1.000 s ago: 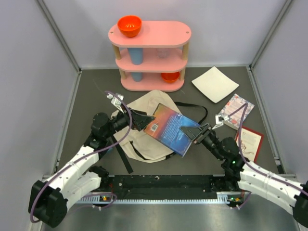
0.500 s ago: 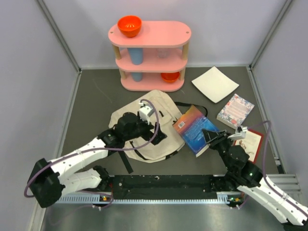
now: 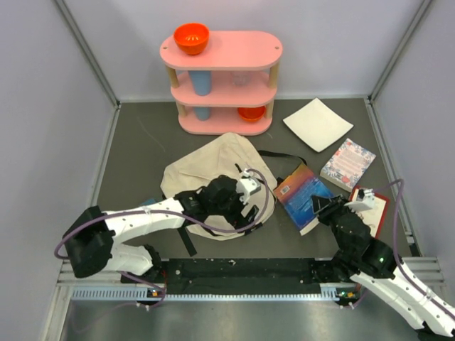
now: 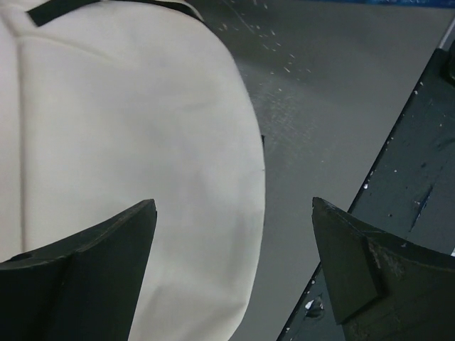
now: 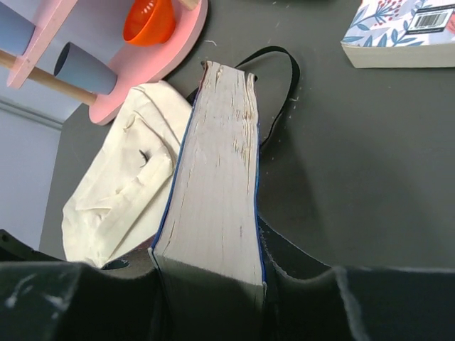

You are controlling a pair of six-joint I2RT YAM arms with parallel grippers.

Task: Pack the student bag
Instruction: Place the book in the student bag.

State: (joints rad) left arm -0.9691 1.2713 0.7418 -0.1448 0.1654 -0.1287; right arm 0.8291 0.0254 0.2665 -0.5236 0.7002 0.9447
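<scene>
The student bag (image 3: 202, 167), cream fabric with black straps, lies flat in the middle of the table. My left gripper (image 3: 249, 214) hangs open over its near right edge. In the left wrist view the bag (image 4: 128, 142) fills the left side, and its rounded edge runs between the spread fingers (image 4: 92, 270) of the left gripper (image 4: 234, 206), which hold nothing. My right gripper (image 3: 323, 206) is shut on a blue book (image 3: 304, 192), held just right of the bag. The right wrist view shows the book's page edge (image 5: 217, 177) clamped in the right gripper (image 5: 210, 284), with the bag (image 5: 121, 199) to its left.
A pink three-tier shelf (image 3: 220, 50) stands at the back with an orange bowl (image 3: 191, 38) on top and a blue cup (image 3: 202, 84) inside. A white square sheet (image 3: 318, 123), a floral book (image 3: 348, 163) and a red-bordered book (image 3: 373, 206) lie on the right. A black rail (image 3: 242, 270) runs along the near edge.
My right gripper has drawn the blue book off the bag, rightward and nearer. My left gripper has swept right across the bag to its near right edge, staying open.
</scene>
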